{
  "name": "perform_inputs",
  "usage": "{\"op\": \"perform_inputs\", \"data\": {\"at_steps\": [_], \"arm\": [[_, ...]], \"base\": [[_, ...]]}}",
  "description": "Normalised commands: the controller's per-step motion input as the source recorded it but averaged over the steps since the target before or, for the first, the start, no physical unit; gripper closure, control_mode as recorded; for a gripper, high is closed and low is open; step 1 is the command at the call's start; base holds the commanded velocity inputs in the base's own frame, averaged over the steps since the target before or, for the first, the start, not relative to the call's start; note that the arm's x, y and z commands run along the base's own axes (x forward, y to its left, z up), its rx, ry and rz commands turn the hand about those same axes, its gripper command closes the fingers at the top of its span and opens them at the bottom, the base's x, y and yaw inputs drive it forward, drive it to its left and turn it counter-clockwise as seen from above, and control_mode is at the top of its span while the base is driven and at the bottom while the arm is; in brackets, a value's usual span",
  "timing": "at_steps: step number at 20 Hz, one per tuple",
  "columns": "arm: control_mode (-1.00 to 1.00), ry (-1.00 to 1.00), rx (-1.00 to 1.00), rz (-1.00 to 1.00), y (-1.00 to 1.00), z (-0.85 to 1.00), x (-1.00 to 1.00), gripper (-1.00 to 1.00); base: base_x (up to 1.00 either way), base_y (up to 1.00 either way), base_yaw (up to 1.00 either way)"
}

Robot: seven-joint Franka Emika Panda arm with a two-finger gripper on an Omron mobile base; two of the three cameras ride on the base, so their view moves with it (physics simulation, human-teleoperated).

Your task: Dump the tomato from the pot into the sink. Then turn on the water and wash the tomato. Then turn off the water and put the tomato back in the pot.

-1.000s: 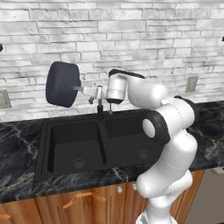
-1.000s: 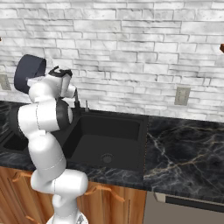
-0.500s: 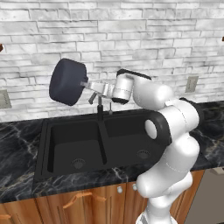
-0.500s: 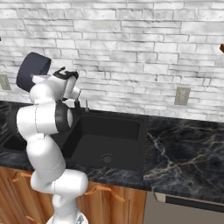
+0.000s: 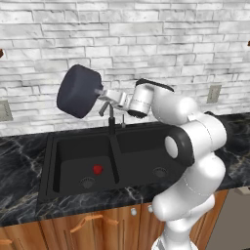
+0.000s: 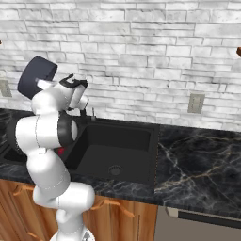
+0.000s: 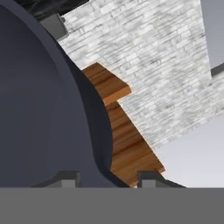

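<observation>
My gripper (image 5: 104,93) is shut on the rim of the dark blue-grey pot (image 5: 78,91). It holds the pot high above the left basin, tipped on its side with the base toward the camera. The tomato (image 5: 97,169), small and red, lies on the floor of the left basin of the black sink (image 5: 48,161), near its drain. From the right base view the pot (image 6: 36,75) sticks up behind my arm, and a bit of the tomato (image 6: 60,151) shows past the arm. The hand view has the pot's wall (image 7: 43,109) between my fingertips (image 7: 68,178).
A dark faucet (image 5: 111,123) stands behind the sink's divider, just under the hand. Black marble counter (image 6: 197,164) runs to both sides, with a brick wall behind it and an outlet (image 6: 195,103) on the wall. A wooden shelf (image 7: 124,144) appears in the hand view.
The pot has gone up and to the right and tipped further over. The tomato now lies in the left basin, where no red showed before.
</observation>
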Motion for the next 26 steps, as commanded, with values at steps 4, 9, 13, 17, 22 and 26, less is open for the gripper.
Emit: {"op": "perform_inputs", "data": {"at_steps": [4, 9, 13, 17, 22, 26], "arm": [[-1.0, -0.1, 0.01, 0.05, 0.58, 0.53, -0.43, 1.0], [-1.0, -0.27, -0.15, 0.03, 0.61, 0.51, -0.51, 1.0], [-1.0, -0.33, -0.4, 0.0, 0.29, 0.19, -0.51, 1.0], [-1.0, -0.28, -0.56, 0.0, 0.0, 0.0, -0.69, 1.0], [-1.0, -0.22, -0.5, 0.08, 0.05, -0.02, -0.66, 1.0], [-1.0, -0.21, -0.28, 0.19, 0.48, -0.05, -0.63, 1.0]], "base": [[0.0, 0.0, 0.0], [0.0, 0.0, 0.0], [0.0, 0.0, 0.0], [0.0, 0.0, 0.0], [0.0, 0.0, 0.0], [0.0, 0.0, 0.0]]}}
